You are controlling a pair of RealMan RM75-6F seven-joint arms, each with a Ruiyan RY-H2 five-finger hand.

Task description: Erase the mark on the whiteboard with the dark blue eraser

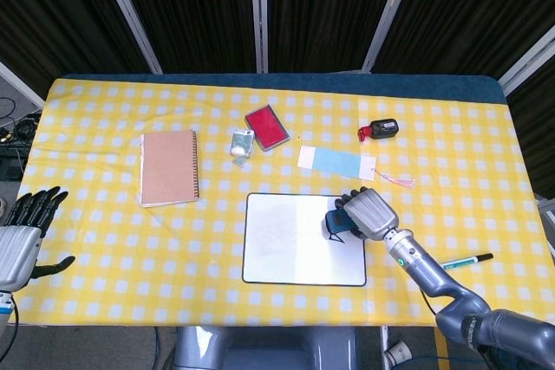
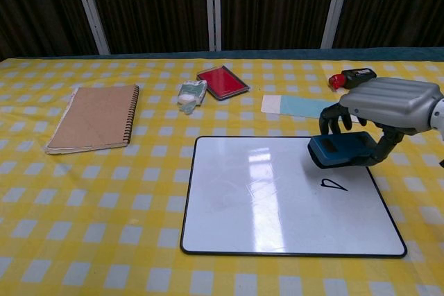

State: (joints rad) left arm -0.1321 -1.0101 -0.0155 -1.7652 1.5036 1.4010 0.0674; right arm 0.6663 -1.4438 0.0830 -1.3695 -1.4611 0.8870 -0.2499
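My right hand (image 2: 388,105) grips the dark blue eraser (image 2: 342,150) by its long sides, just above the whiteboard (image 2: 277,199) near the mark (image 2: 334,184). It looks light and stiff, so I judge this side grip is secure.

A: What is the right hand (image 2: 388,105) like?
B: A ribbed silver-grey back shell with black fingers (image 2: 335,117) below, and a slim grey forearm with a small green dot.
A: The left hand (image 1: 19,240)?
B: The same silver shell and black fingers.
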